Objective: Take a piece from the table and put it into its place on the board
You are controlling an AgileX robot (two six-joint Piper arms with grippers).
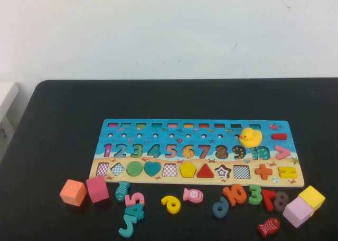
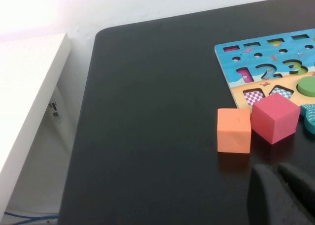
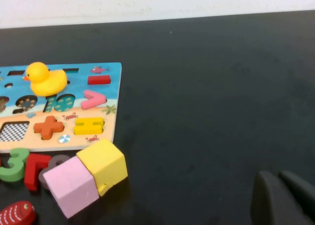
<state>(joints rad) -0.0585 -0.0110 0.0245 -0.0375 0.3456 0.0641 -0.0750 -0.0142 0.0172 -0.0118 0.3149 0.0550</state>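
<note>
Nearest us, both grippers sit well above the black table (image 1: 53,135). The left gripper (image 2: 278,173) hovers just short of the orange cube (image 2: 234,130), its dark fingertips pressed together on nothing. The right gripper (image 3: 279,178) is likewise closed and empty, over bare tabletop near the yellow cube (image 3: 103,164).

Along the bottom of the high view we see the loose pieces. The orange cube and a magenta cube (image 1: 97,189) touch at lower left. A yellow 6 (image 1: 171,204) lies at the middle, among loose numerals that read 5, 4, 10, 3, 7 and 8. The yellow cube touches a pink cube (image 1: 298,211) at lower right, with a red fish (image 1: 269,227) nearby.

The yellow pentagon (image 1: 187,170), small and flat, is not among them. It lies flush in the bottom row of the puzzle board (image 1: 113,126), at the frame's centre. A checkered square recess (image 1: 169,170) is on its left and a red triangle (image 1: 205,171) on its right.

The board reads 1 to 10 across its blue sea band, and +, = and > signs sit at its right end. A rubber duck (image 1: 250,137) stands upright near the 10.

Wide bare tabletop lies left, right and beyond the board, up to the table's far edge against the white wall.
</note>
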